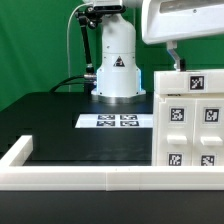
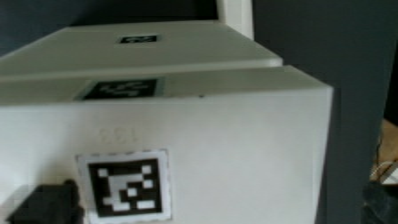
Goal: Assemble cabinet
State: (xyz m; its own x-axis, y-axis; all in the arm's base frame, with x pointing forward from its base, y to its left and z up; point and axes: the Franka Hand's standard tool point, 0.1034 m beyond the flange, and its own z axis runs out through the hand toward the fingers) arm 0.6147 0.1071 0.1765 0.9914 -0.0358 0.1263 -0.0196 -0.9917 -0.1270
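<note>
The white cabinet body [image 1: 190, 125] stands at the exterior view's right, and its facing side bears several black-and-white marker tags. My gripper [image 1: 176, 55] hangs just above its top near corner. In the wrist view the cabinet body [image 2: 214, 130] fills most of the frame, with one tag [image 2: 125, 185] close to the camera and two more tags farther off. A dark fingertip [image 2: 43, 206] shows over the white surface at one side. The other finger sits past the box's edge. The jaws stand wide apart with nothing gripped between them.
The marker board [image 1: 113, 122] lies flat on the black table in front of the robot's white base [image 1: 117, 70]. A long low white border frame [image 1: 70, 178] runs along the front edge and up the exterior view's left.
</note>
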